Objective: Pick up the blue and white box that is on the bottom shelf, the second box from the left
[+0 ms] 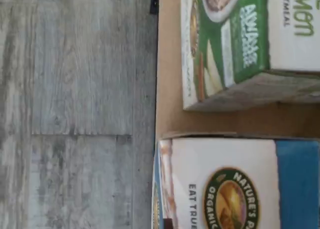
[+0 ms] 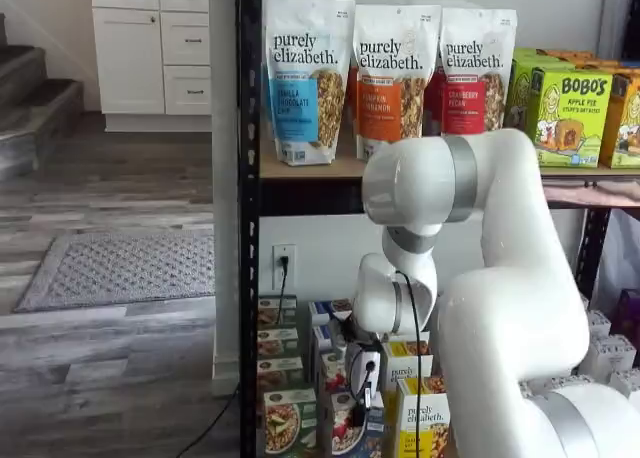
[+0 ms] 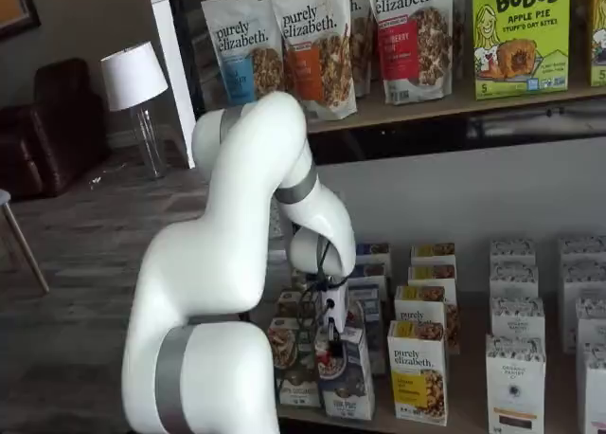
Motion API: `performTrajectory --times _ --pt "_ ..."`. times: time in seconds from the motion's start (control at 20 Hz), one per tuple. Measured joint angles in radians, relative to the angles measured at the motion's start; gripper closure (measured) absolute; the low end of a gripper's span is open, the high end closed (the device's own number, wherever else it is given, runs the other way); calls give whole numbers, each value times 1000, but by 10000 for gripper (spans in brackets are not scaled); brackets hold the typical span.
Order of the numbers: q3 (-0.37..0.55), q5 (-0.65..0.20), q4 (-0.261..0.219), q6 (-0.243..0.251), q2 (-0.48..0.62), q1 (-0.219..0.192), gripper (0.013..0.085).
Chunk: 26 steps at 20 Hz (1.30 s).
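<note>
The white arm (image 3: 227,292) fills the foreground in both shelf views and stands between the cameras and the low cartons, hiding part of the front row. Its wrist bends down over the bottom shelf (image 3: 464,410), and a black cable (image 2: 412,338) runs down alongside it.

At the front of that shelf the blue and white box (image 3: 347,372) stands upright, with a green-fronted carton (image 2: 287,423) just beside it toward the rack's black post (image 2: 249,218) and a yellow-fronted "purely elizabeth" carton (image 3: 418,382) just beside it on the other side. More cartons of each kind stand in rows behind these.

The gripper (image 3: 330,334) hangs right at the top of the blue and white box. The jaws show only as a dark shape against the carton in both shelf views; I cannot tell whether they are apart, closed or touching the box.

The wrist view, turned on its side, shows what the shelf views do not: the white and blue top face of the box (image 1: 235,184), the green carton's top (image 1: 240,44) near it with a strip of shelf between them, and grey plank floor (image 1: 75,109) past the shelf edge. No fingers appear there.

Farther back, tall granola pouches (image 2: 385,73) and green Bobo's boxes (image 3: 521,36) stand on the wooden tier above.
</note>
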Motion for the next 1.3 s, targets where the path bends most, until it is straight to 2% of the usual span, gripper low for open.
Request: performTrajectory --times 0.35,0.85,1.15,1.3 --pt "187 -19 52 -40 -143 12 490" --pt "458 -74 54 -25 -362 34 490" --pt "622 -66 100 -49 -521 54 490" --pt "702 -58 99 -35 -610 65 490"
